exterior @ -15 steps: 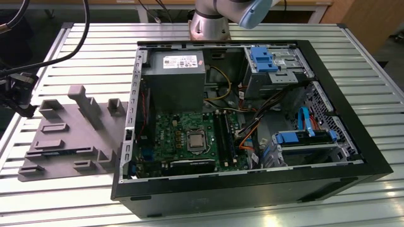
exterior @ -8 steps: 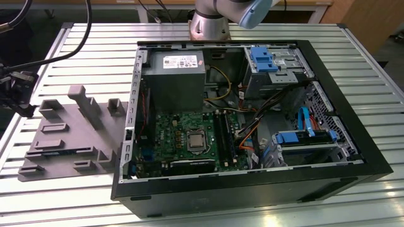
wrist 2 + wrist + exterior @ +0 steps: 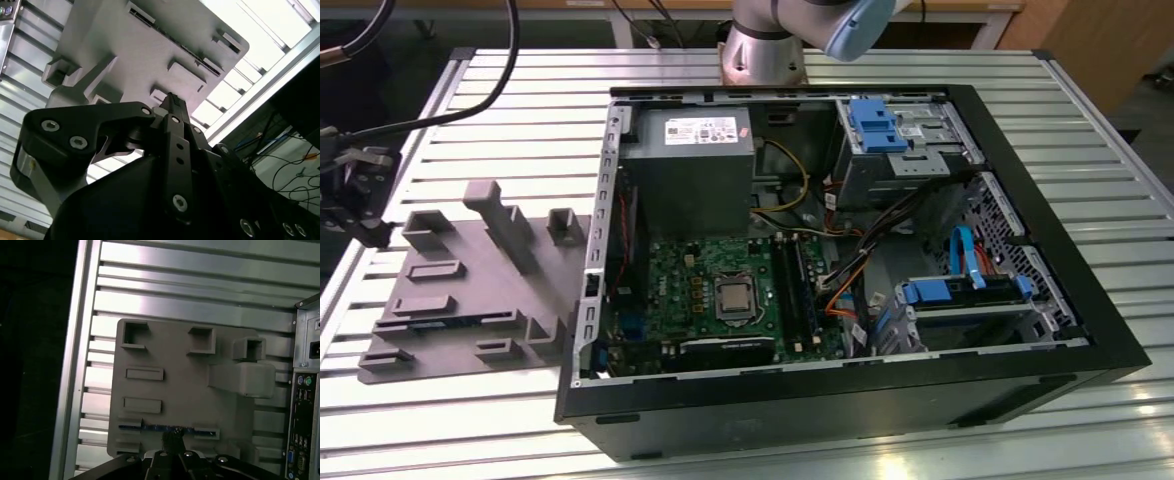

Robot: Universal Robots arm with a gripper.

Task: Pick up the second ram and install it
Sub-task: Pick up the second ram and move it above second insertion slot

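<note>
My tool [image 3: 172, 437] is pressed together and hangs near the second ram [image 3: 155, 428], which sits in the grey tray [image 3: 185, 390] on the table [image 3: 200, 295]

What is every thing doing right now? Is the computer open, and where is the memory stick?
second ram: standing on edge in a slot of the grey tray, not yet lifted.
grey tray: flat on the slatted table, beside the computer case.
computer case: lying on its side, cover off, insides showing.
gripper: hanging right over the second ram's slot.
slatted table: carries the tray and the case.
</note>
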